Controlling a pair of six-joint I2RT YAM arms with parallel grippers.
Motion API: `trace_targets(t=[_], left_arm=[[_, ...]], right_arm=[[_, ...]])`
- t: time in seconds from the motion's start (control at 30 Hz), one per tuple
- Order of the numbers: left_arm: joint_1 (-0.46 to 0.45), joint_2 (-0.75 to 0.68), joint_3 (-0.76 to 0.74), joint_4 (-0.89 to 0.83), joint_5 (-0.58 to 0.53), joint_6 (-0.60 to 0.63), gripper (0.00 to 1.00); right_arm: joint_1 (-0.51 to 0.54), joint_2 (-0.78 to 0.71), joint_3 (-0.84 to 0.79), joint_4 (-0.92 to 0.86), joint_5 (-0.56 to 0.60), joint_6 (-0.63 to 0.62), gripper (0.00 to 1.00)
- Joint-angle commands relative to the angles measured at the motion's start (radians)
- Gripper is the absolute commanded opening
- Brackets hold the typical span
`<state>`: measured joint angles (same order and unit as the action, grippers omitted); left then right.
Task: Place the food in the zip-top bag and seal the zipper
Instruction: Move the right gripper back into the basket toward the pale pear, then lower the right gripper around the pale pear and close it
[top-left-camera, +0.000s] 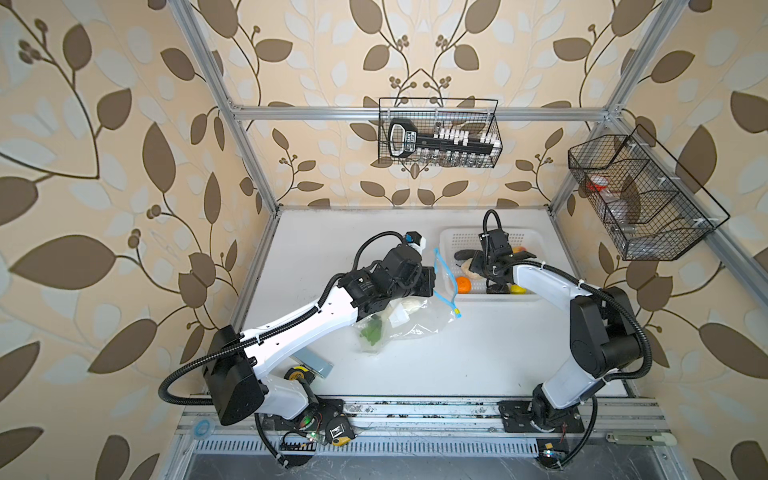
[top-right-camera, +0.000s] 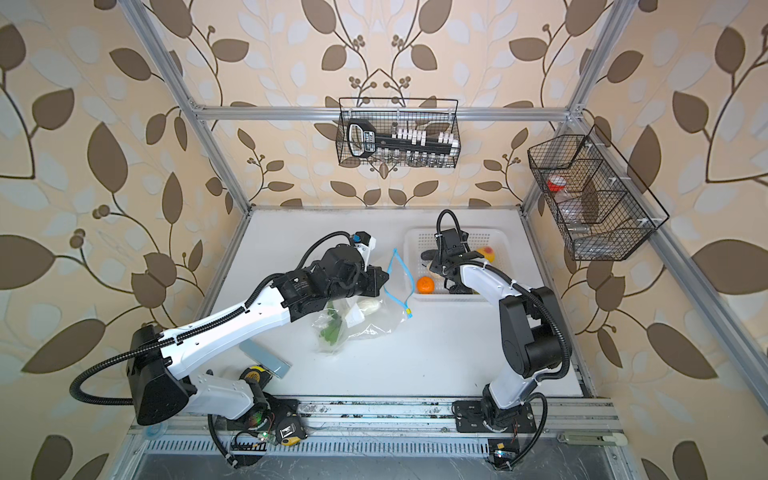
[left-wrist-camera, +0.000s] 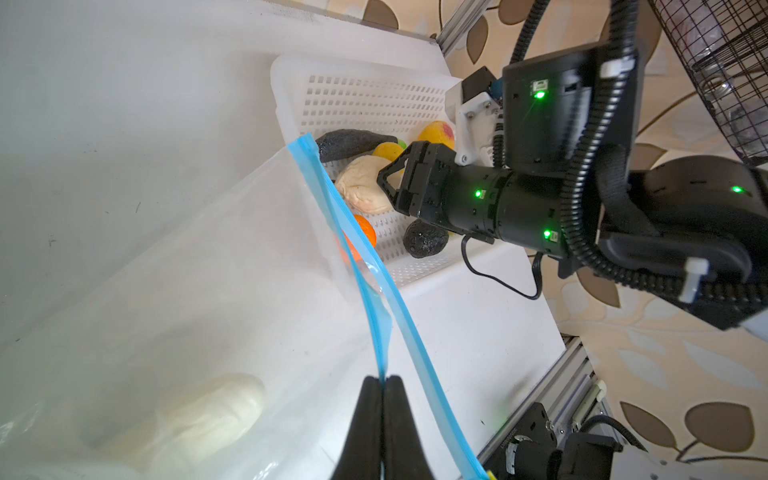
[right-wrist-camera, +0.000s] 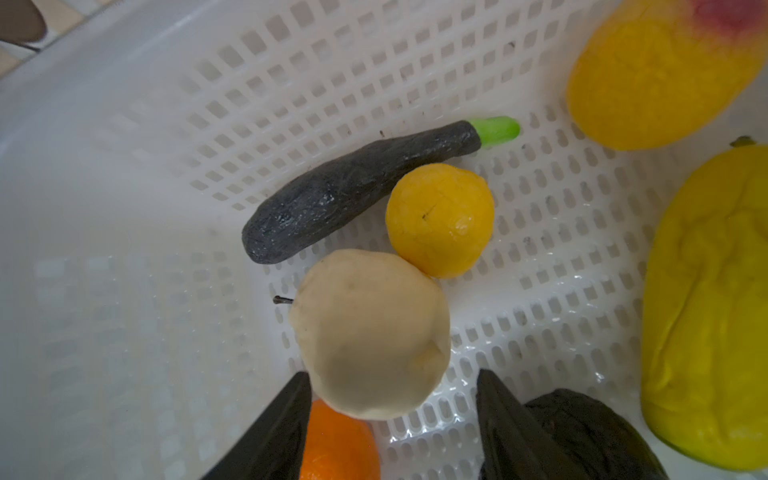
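Observation:
The clear zip-top bag (top-left-camera: 411, 320) lies mid-table, with leafy greens (top-left-camera: 372, 332) and a pale vegetable (left-wrist-camera: 199, 415) inside. My left gripper (left-wrist-camera: 382, 380) is shut on one side of the blue zipper (left-wrist-camera: 374, 291), lifting it, and the mouth gapes toward the white basket (top-left-camera: 449, 237). My right gripper (right-wrist-camera: 392, 374) is open low inside the basket, its fingers either side of the beige lump's (right-wrist-camera: 370, 332) near end. Around it lie an orange (right-wrist-camera: 336, 444), a lemon (right-wrist-camera: 440, 220), a dark long vegetable (right-wrist-camera: 353, 187), a yellow-pink peach (right-wrist-camera: 652, 70), a big yellow piece (right-wrist-camera: 706, 311) and a dark lump (right-wrist-camera: 594, 432).
A grey block (top-left-camera: 311, 361) and a yellow tape measure (top-left-camera: 297, 374) sit by the left arm's base. Black wire baskets hang on the back wall (top-left-camera: 438, 133) and on the right wall (top-left-camera: 640, 199). The basket's walls (right-wrist-camera: 124, 166) close in around the right gripper.

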<state>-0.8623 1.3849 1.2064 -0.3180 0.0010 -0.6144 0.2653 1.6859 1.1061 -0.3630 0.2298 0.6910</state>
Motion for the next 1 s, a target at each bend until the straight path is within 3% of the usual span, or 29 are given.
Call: trace_targets(t=[0.0,0.1,0.17,0.43,0.97], left_arm=[[0.008,-0.001,0.0,0.018,0.007,0.005,0.0],[0.008,-0.001,-0.002,0.018,0.008,0.005,0.0],[0.008,-0.001,-0.002,0.018,0.01,0.005,0.0],[0.008,0.002,-0.002,0.017,0.015,0.009,0.0],[0.008,0.005,-0.005,0.019,0.02,0.008,0.0]], right_arm=[[-0.011,0.026,0.031,-0.005,-0.031,0.022,0.66],[-0.013,0.034,0.031,-0.002,-0.04,0.025,0.68],[-0.017,0.052,0.031,0.008,-0.046,0.038,0.79],[-0.026,0.086,0.041,0.04,-0.082,0.054,0.89],[-0.041,0.165,0.098,0.056,-0.1,0.058,0.89]])
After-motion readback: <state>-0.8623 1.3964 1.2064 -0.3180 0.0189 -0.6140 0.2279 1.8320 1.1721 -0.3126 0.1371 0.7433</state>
